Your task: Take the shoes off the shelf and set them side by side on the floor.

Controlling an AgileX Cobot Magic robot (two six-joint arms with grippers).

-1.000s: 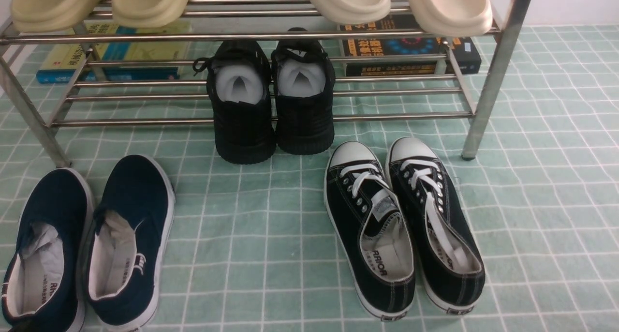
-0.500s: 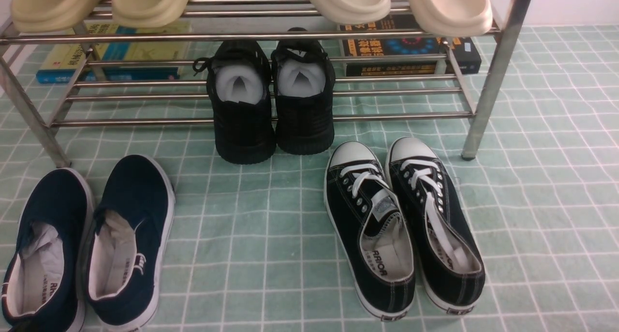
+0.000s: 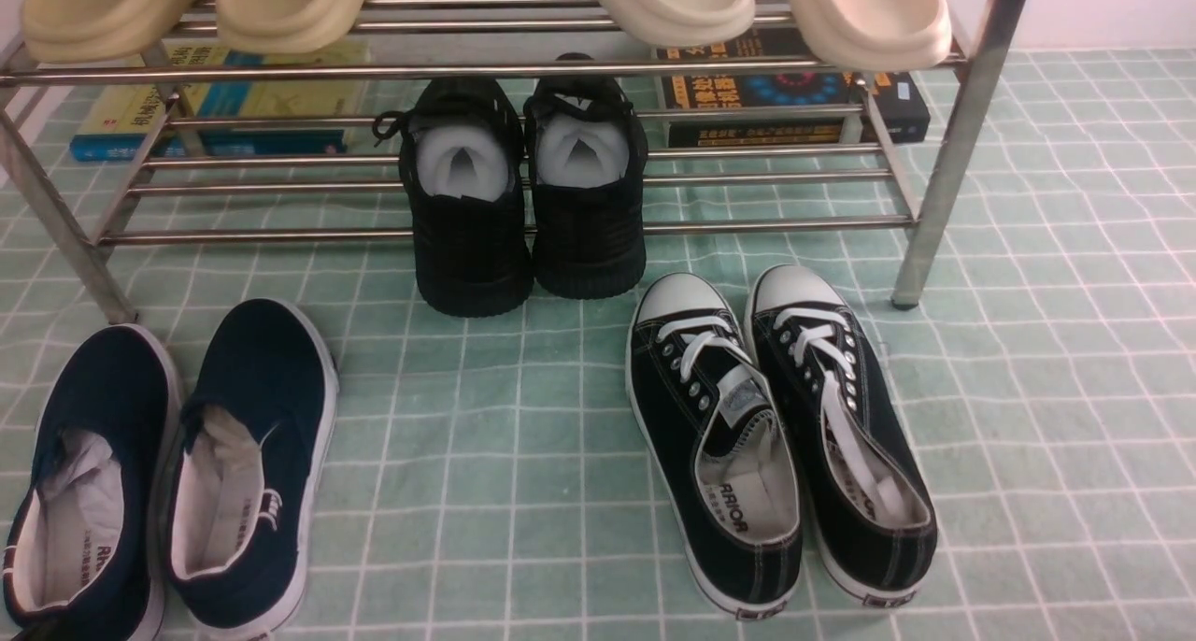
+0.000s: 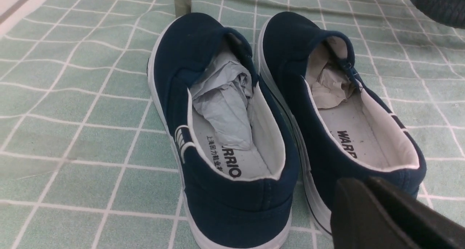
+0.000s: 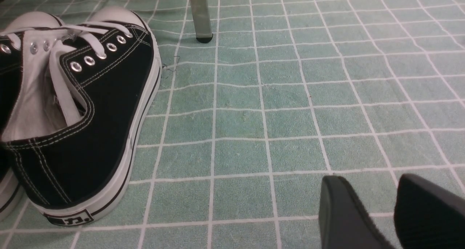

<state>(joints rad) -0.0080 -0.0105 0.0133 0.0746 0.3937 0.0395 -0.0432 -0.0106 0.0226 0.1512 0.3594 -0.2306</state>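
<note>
The two navy shoes (image 3: 89, 473) (image 3: 252, 454) stand side by side on the pale green floor (image 3: 523, 454), in front of the left leg of the metal shelf (image 3: 467, 69). Both have crumpled paper inside. In the left wrist view the pair (image 4: 189, 60) (image 4: 290, 42) lies just ahead of my left gripper (image 4: 358, 182). Its fingers are pressed together behind the heel of one shoe and hold nothing. My right gripper (image 5: 368, 180) hangs open over bare floor, beside the laced sneaker. Neither gripper shows in the front view.
Black shoes with white stuffing (image 3: 523, 202) sit on the shelf's lower tier. Black white-laced sneakers (image 3: 775, 435) stand on the floor at right. Beige slippers (image 3: 280, 6) rest on the upper tier, with books (image 3: 215, 108) behind. A shelf leg (image 5: 199, 13) stands near the sneakers.
</note>
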